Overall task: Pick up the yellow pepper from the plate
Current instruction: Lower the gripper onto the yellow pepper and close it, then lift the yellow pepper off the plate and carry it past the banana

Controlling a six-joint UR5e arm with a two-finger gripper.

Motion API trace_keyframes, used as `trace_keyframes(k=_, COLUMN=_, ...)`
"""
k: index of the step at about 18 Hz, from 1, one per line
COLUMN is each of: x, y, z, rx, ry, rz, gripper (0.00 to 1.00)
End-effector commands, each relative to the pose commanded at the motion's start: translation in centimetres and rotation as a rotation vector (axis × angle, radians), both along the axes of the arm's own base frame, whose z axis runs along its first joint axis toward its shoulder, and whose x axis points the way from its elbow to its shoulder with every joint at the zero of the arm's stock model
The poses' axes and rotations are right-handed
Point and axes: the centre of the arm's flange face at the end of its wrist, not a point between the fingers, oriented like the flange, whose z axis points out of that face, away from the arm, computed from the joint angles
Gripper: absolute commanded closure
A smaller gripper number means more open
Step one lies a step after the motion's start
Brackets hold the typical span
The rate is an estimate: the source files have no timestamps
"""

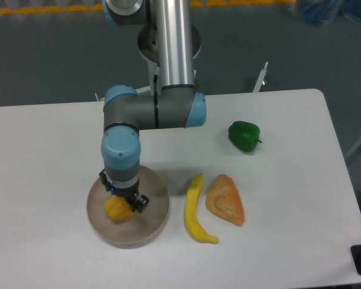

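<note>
The yellow pepper (115,209) sits in the left half of the round grey-beige plate (153,226) at the table's front left. My gripper (125,198) points straight down over the plate and is right on top of the pepper, covering its upper part. A dark fingertip (142,203) shows just to the right of the pepper. The other finger shows too, but I cannot tell whether the jaws are closed on the pepper or whether it still rests on the plate.
A long curved banana (195,211) lies just right of the plate. An orange wedge-shaped food piece (226,200) lies beside it. A green pepper (244,135) sits further back to the right. The table's front edge is close below the plate.
</note>
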Motion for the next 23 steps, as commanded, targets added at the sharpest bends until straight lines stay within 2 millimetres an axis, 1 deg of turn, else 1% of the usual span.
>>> trace_keyframes(k=2, x=-0.1, y=-0.3, z=2.1, rx=0.028, ry=0.008, rz=-0.003, gripper=0.83)
trace_keyframes(k=3, x=-0.3, y=-0.4, z=2.4, rx=0.034, ry=0.011, rz=0.0, gripper=0.83)
trace_keyframes(k=4, x=-0.8, y=-0.4, z=2.7, rx=0.04, ry=0.013, rz=0.006, gripper=0.83)
trace_keyframes(k=5, x=-1.7, y=-0.7, z=4.1, rx=0.057, ry=0.019, rz=0.021, gripper=0.82)
trace_keyframes(k=6, x=-3.3, y=-1.4, z=5.6, rx=0.074, ry=0.025, rz=0.044, gripper=0.82)
trace_keyframes(k=7, x=-4.7, y=-2.0, z=6.6, rx=0.086, ry=0.03, rz=0.052, gripper=0.82)
trace_keyframes(k=9, x=-6.8, y=-3.3, z=7.9, rx=0.092, ry=0.044, rz=0.018, gripper=0.82)
trace_keyframes(k=11, x=-10.3, y=-4.7, z=7.5, rx=0.041, ry=0.033, rz=-0.024, gripper=0.82)
trace_keyframes(k=12, x=-11.8, y=-5.6, z=7.8, rx=0.024, ry=0.027, rz=-0.05, gripper=0.82)
trace_keyframes(k=13, x=-13.8, y=-6.9, z=8.9, rx=0.018, ry=0.027, rz=-0.078, gripper=0.82)
trace_keyframes(k=14, x=-15.2, y=-7.7, z=9.5, rx=0.018, ry=0.029, rz=-0.076, gripper=0.82)
trace_keyframes(k=15, x=-17.1, y=-8.5, z=9.7, rx=0.016, ry=0.029, rz=-0.073, gripper=0.82)
trace_keyframes(k=17, x=-20.0, y=-9.7, z=9.7, rx=0.013, ry=0.031, rz=-0.096, gripper=0.82)
trace_keyframes(k=18, x=-21.8, y=-10.5, z=10.1, rx=0.007, ry=0.03, rz=-0.115, gripper=0.82)
trace_keyframes(k=19, x=-23.0, y=-11.4, z=10.8, rx=0.008, ry=0.038, rz=-0.13, gripper=0.82)
trace_keyframes(k=20, x=-24.8, y=-12.6, z=11.1, rx=0.0, ry=0.055, rz=-0.158, gripper=0.84)
trace_keyframes(k=21, x=-25.4, y=-13.0, z=11.2, rx=-0.004, ry=0.063, rz=-0.177, gripper=0.86)
trace_keyframes(k=23, x=-26.6, y=-13.6, z=11.1, rx=-0.006, ry=0.068, rz=-0.196, gripper=0.86)
